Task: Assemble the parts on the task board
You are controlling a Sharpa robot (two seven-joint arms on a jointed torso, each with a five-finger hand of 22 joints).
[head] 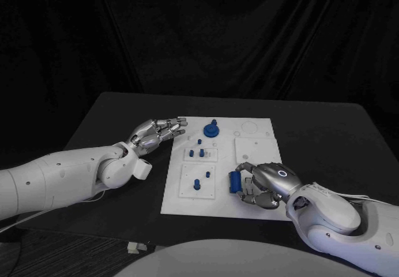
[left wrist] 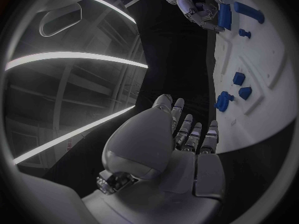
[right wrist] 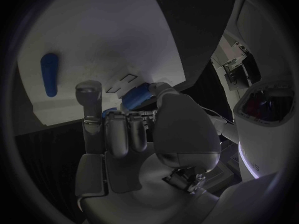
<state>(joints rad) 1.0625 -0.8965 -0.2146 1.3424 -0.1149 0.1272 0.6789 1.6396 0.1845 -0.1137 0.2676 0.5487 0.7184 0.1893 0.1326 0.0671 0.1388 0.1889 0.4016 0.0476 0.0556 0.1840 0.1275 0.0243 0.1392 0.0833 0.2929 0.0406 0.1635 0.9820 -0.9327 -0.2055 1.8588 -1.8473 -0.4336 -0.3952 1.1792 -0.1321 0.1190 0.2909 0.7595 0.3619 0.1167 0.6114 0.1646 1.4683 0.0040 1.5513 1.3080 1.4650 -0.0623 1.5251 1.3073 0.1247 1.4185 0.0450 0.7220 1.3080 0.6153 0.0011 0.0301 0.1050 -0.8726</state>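
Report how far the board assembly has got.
Looks done: small blue pegs stand upright in the task board. In hand: the right hand has its fingers around a long blue part in from the near edge. Left: seating it; the left hand hovers empty beside the board.

**Left robot hand free, right robot hand curled in a grip**

The left robot hand [head: 156, 134] hovers, fingers loosely bent and apart, holding nothing. The right robot hand [head: 266, 183] is palm down, fingers curled around a blue part [head: 235, 182].

No readable text, label, brand, number or sign appears on anything here.
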